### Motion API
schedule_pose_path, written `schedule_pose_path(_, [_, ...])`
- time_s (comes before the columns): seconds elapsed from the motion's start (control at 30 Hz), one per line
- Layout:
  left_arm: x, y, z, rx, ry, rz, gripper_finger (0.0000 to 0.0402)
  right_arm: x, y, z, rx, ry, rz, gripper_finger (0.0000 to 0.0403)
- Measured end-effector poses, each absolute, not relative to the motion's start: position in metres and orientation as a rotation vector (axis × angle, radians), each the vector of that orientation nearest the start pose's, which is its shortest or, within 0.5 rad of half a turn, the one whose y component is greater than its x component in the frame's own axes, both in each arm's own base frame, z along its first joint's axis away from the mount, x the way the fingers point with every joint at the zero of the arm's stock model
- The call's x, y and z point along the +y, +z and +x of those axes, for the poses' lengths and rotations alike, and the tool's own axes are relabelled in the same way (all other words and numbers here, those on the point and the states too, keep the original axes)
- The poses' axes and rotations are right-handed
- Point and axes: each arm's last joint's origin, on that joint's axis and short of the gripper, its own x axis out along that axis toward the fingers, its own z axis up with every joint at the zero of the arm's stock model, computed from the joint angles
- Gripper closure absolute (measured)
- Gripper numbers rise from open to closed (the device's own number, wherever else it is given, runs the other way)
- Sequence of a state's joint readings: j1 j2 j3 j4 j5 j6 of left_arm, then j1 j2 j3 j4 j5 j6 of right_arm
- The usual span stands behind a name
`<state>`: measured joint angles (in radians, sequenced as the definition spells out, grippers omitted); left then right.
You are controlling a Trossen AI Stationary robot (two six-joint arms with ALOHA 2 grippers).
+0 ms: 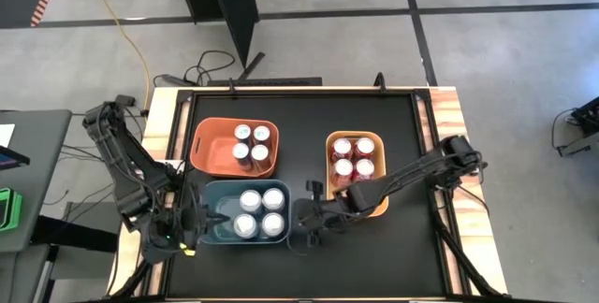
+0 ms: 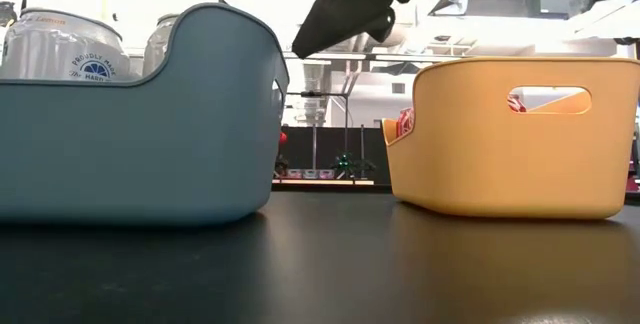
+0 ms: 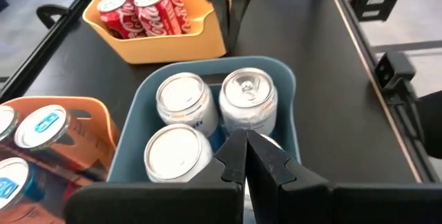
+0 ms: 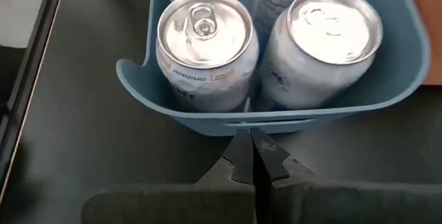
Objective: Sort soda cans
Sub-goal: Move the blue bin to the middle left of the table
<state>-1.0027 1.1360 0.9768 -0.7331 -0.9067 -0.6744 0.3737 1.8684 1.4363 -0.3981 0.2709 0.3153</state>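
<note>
Two dark jointed arms, black fingers

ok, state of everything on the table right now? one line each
orange bin: holds four blue-and-silver cans, upright
blue bin: holds four silver-white cans, upright
yellow bin: holds four red cans, upright
left pincer: shut, empty, at the blue bin's left end
right pincer: shut, empty, just outside the blue bin's right end
</note>
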Motion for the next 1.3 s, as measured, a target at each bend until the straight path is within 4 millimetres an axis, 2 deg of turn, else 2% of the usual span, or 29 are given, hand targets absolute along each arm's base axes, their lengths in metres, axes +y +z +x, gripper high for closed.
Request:
schedule_pose_path(0.13, [-0.167,0.294,0.134,0.523,0.095,0.09,0.0401,0.143,0.236,0.385,0.788,-0.049,0.068,0.0398])
schedule_pose_path(0.33, [-0.167,0.294,0.134,0.52,0.104,0.092,0.0401,0.135,0.201,0.403,0.83,-0.096,0.098,0.0398])
schedule_pose_path(0.4, [-0.167,0.294,0.134,0.52,0.104,0.091,0.0401,0.13,0.195,0.407,0.836,-0.104,0.107,0.0398])
schedule_pose_path(0.7, [-0.166,0.293,0.134,0.519,0.106,0.114,0.0401,0.112,0.201,0.422,0.726,-0.122,0.167,0.0398])
schedule_pose_path(0.87, [-0.166,0.294,0.134,0.516,0.108,0.114,0.0401,0.1,0.183,0.437,0.691,-0.155,0.185,0.0398])
schedule_pose_path(1.03, [-0.166,0.293,0.134,0.516,0.111,0.115,0.0401,0.09,0.176,0.444,0.664,-0.175,0.201,0.0398])
schedule_pose_path(1.2, [-0.166,0.293,0.133,0.518,0.114,0.121,0.0401,0.088,0.168,0.439,0.739,-0.19,0.179,0.0398])
schedule_pose_path(1.3, [-0.164,0.292,0.133,0.525,0.128,0.104,0.0401,0.095,0.177,0.434,0.748,-0.176,0.17,0.0398])
